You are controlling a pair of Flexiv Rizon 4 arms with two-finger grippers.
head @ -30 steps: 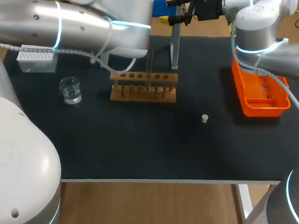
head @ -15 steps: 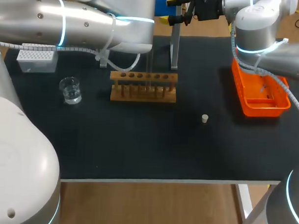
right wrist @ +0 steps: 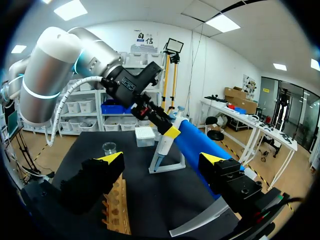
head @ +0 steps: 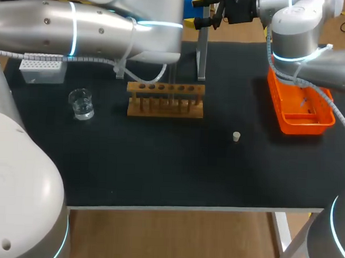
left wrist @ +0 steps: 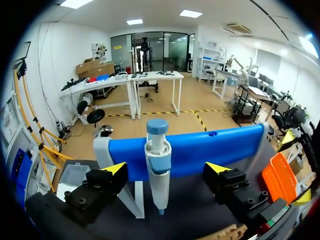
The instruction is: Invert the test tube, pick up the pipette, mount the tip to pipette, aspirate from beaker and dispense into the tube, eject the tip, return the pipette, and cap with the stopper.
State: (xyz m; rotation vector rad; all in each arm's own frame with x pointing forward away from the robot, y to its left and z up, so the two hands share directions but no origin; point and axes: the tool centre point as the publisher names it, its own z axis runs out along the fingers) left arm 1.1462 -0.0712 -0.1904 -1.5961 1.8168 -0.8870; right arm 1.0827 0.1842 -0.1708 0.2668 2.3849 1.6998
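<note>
Inside the wide-open left end effector (left wrist: 166, 168) hangs the pipette (left wrist: 157, 150).

Black matte worktop (head: 159, 174), pale front edge. Floor (head: 174, 236) wood-toned brown. White walls (right wrist: 220, 65); ceiling light panels (right wrist: 70, 10) lit. Glass-fronted far end (left wrist: 150, 50), white tables (left wrist: 155, 76) before it. Yellow-black tape line (left wrist: 200, 112) on floor.

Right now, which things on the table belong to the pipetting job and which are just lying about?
Job:
- pipette on its stand
- tip box
- beaker
- tube rack
- stopper

Lying about:
- orange tray, not named in the task, though it may be meant for ejected tips
</note>
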